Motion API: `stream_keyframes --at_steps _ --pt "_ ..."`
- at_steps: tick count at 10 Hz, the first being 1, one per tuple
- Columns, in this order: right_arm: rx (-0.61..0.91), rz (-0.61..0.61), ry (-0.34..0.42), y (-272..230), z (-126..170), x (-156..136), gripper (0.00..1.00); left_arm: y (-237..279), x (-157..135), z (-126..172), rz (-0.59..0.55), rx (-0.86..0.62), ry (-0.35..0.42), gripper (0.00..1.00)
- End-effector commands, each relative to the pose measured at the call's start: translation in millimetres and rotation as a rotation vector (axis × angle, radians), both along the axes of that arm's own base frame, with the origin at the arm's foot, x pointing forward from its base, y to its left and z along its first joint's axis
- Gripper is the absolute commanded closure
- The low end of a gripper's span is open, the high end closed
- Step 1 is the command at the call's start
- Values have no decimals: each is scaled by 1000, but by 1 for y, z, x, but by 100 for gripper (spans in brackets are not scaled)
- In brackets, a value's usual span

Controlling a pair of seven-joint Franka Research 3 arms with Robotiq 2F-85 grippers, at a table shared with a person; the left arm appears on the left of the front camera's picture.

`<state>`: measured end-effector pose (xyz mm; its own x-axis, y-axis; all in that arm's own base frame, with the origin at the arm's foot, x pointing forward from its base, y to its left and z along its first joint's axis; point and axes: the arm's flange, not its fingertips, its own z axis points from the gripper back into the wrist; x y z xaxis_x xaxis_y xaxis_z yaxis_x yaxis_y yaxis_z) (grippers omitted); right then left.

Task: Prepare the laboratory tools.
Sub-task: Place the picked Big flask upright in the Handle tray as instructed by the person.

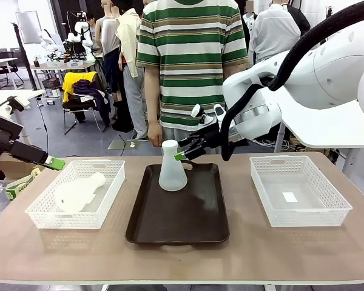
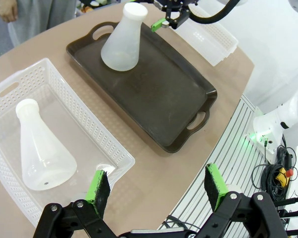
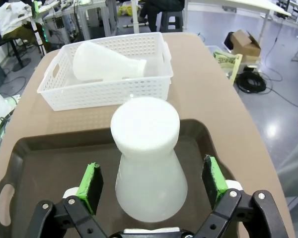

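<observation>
Upright flask (image 1: 172, 170) on the tray (image 1: 188, 225) (centre); second flask (image 1: 79, 193) lying in the left basket (image 1: 45, 222); right basket (image 1: 329, 217) beside the tray.

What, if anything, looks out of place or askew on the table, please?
One flask lies on its side in the left white basket, whereas the other flask stands upright on the dark tray. Nothing looks spilled or damaged.

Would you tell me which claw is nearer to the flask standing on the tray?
Right. The right claw straddles the upright flask, open; the left claw hangs open beyond the outer side of the left basket.
</observation>
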<state>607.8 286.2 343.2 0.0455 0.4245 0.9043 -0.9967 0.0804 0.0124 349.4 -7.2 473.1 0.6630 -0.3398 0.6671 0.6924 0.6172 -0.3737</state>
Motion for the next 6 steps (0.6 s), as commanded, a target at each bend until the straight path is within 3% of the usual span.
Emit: stream_keyframes --at_steps 1,3,4,5,6 --pt "5 -35 -16 -13 -2 -12 0 1 1 -2 -15 -21 -16 0" --pt "-5 -47 6 -17 -2 -10 0 1 1 -2 -15 -21 -16 0" --pt "11 -67 91 -16 -1 -5 0 1 1 -2 -15 -21 -16 0" --pt "-14 -20 8 -15 -1 -3 0 1 1 -2 -15 -21 -16 0" --pt "-14 -20 8 -15 -1 -3 0 1 1 -2 -15 -21 -16 0"
